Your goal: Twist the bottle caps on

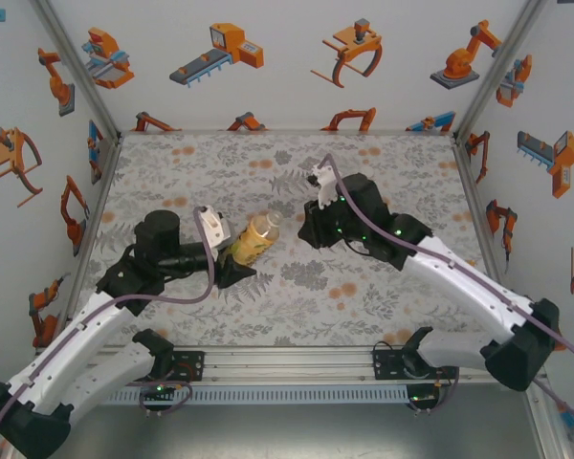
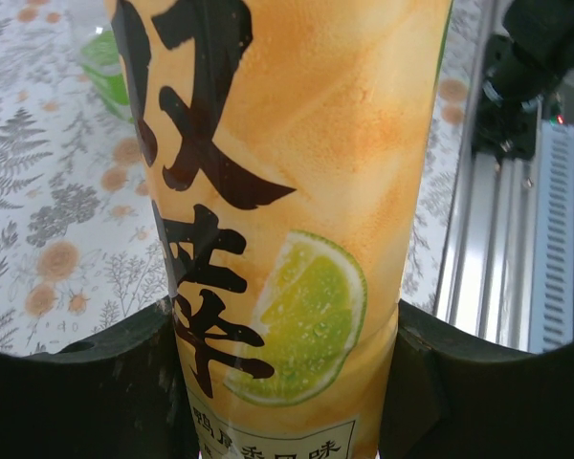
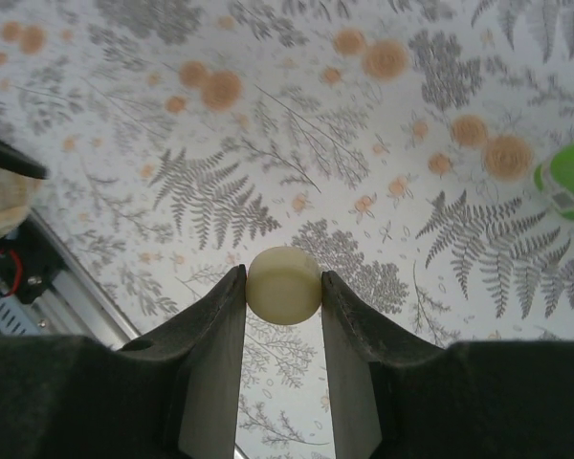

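The left pincer [image 2: 287, 382] is clamped around the amber bottle [image 1: 253, 239], which tilts over the worktop [image 1: 364, 296]. Right of that bottle, the right pincer [image 3: 283, 293] pinches a cream cap [image 3: 283, 282].

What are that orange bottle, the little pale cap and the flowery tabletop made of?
Bottle: likely plastic under a glossy printed orange wrap; soft highlights run along it.
Cap: probably plastic, cream, matte, smooth and evenly coloured.
Tabletop: a printed sheet or cloth, dull fern pattern; which one is hard to tell.

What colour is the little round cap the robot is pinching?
The cap is creamy white; the right wrist view shows it best.
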Controlling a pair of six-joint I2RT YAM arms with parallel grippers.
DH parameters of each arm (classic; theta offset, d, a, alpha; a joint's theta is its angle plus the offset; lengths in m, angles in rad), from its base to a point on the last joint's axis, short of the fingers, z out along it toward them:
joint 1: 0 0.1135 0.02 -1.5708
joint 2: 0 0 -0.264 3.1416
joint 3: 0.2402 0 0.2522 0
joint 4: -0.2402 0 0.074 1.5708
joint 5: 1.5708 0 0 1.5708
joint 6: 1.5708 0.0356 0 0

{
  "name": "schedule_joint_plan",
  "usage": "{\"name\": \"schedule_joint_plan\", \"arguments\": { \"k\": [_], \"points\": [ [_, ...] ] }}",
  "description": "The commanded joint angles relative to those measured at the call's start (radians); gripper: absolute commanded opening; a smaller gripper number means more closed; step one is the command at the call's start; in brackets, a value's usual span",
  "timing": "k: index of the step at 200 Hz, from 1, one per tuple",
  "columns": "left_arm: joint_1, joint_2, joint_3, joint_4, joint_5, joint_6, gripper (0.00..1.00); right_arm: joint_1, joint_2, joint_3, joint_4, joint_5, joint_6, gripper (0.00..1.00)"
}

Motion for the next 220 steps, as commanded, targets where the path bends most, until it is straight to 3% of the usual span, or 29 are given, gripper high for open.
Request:
{"name": "schedule_joint_plan", "arguments": {
  "k": [1,65,107,164,220],
  "points": [
    [-0.021,0.004,0.073,-0.109,0.059,0.125,0.01,-0.006,-0.077,0.015,0.021,-0.102,-0.075,0.00],
    [-0.047,-0.024,0.046,-0.140,0.058,0.219,0.00,-0.007,-0.291,-0.072,0.130,-0.440,-0.221,0.00],
    [-0.056,-0.039,0.033,-0.146,0.068,0.227,0.00,-0.006,-0.319,-0.111,0.236,-0.617,-0.266,0.00],
    [-0.083,-0.035,0.044,-0.236,0.056,0.289,0.00,-0.007,-0.297,-0.083,0.232,-0.772,-0.458,0.00],
    [-0.092,-0.020,0.054,-0.274,0.037,0.312,0.00,-0.005,-0.260,-0.028,0.147,-0.797,-0.519,0.00]
  ]
}}
